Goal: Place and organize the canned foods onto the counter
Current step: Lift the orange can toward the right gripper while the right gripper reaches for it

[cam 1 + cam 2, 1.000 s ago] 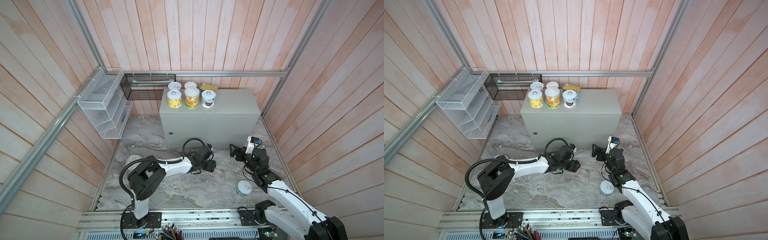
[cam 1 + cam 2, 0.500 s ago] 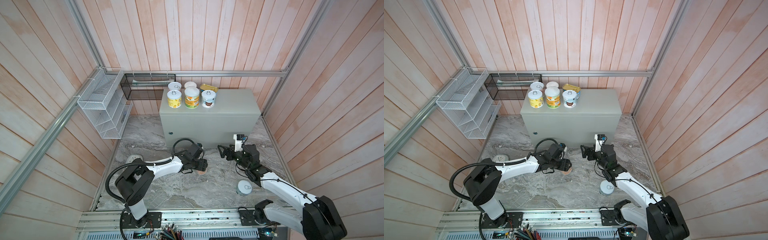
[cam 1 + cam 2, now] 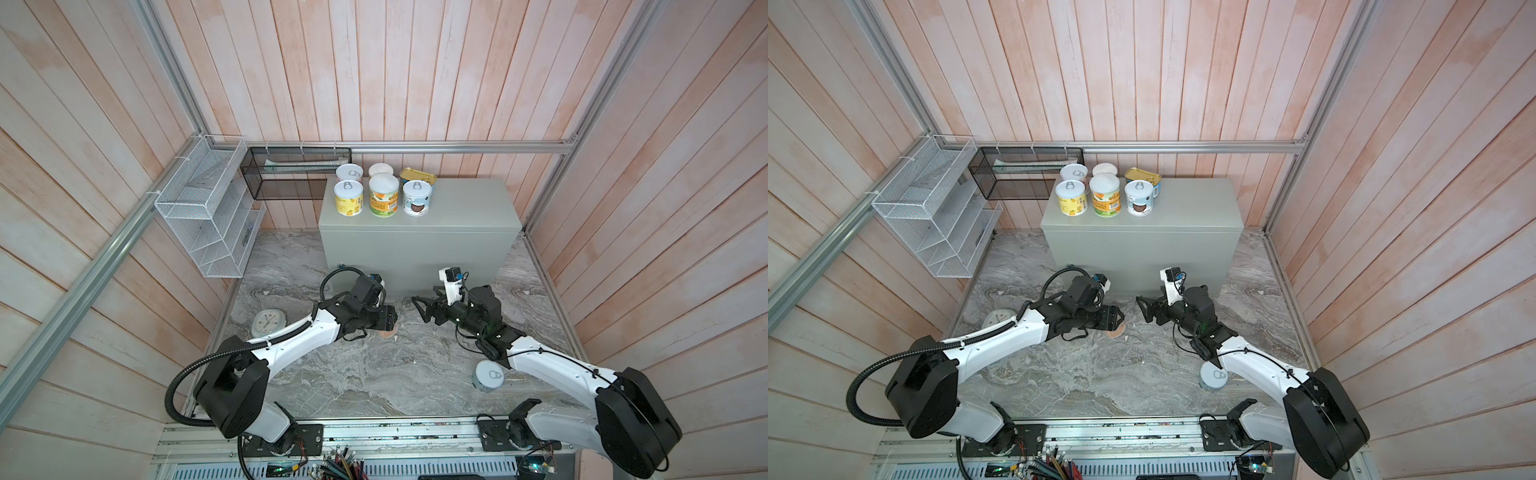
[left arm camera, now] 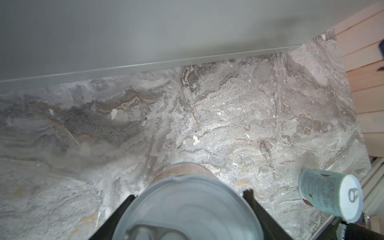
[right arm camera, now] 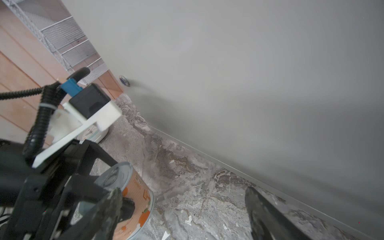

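Your left fingers [image 4: 252, 200] clamped on orange-labelled can [image 5: 137, 197] above marble floor [image 3: 374, 374] before counter [image 3: 457, 208] front, your right fingers [image 5: 264, 216] apart, pale-blue can [image 3: 488, 375] on marble, five cans [image 3: 382, 199] plus gold tin [image 3: 417, 176] at counter's back-left corner

On the desk [image 3: 457, 208], at its back-left corner, three cans [image 3: 383, 195] stand in a row. Behind them are two cans [image 3: 349, 171] and, rightmost, a tin [image 3: 417, 176]. Above the marble [image 3: 374, 382] before the desk, the middle can [image 4: 187, 212] is near its front; on the marble, the right can [image 3: 488, 375] is further forward, and the clock [image 3: 268, 322] far left. A back rack [image 3: 291, 174] hangs left of the desk, a side rack [image 3: 203, 208] on the left wall.
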{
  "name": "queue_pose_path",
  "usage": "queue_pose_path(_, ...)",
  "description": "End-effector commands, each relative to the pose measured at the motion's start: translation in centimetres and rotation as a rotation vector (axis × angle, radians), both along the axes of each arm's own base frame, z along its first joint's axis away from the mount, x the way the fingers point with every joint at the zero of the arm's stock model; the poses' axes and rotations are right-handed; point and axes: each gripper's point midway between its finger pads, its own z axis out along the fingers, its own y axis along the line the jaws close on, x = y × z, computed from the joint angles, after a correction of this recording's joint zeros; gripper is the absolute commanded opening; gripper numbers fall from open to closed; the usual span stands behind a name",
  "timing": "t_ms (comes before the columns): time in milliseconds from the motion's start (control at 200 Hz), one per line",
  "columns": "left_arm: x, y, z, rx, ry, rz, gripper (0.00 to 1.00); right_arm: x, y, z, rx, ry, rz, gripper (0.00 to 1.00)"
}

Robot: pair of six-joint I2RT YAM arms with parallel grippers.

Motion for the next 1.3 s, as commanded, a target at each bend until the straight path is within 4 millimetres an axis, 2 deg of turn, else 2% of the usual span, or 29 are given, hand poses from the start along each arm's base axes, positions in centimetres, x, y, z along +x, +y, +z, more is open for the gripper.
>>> queue_pose_path(0, -0.4, 0.7, 1.4, -0.033, 0.005, 0.004, 0.61, -0.8, 2.2, 2.1, 0.005, -0.093, 0.113, 0.93)
queue_pose_path(270, -0.6, 1.8, 2.9, -0.095, 0.064, 0.006, 0.61, -3.1, 3.8, 1.6, 0.022, -0.122, 0.247, 0.93)
queue_pose_path(695, -0.7, 1.0, 5.8, -0.148, 0.080, -0.042, 0.61, -6.2, 6.0, 1.3, 0.026, -0.147, 0.418, 0.94)
queue_pose_path(1010, -0.3, 0.2, 7.8, -0.200, 0.058, -0.067, 0.61, -6.9, 7.4, 1.3, 0.023, -0.152, 0.461, 0.94)
queue_pose_path(1295, -0.7, -1.0, 9.9, -0.278, 0.056, -0.113, 0.61, -6.5, 8.0, 1.5, 0.029, -0.157, 0.453, 0.94)
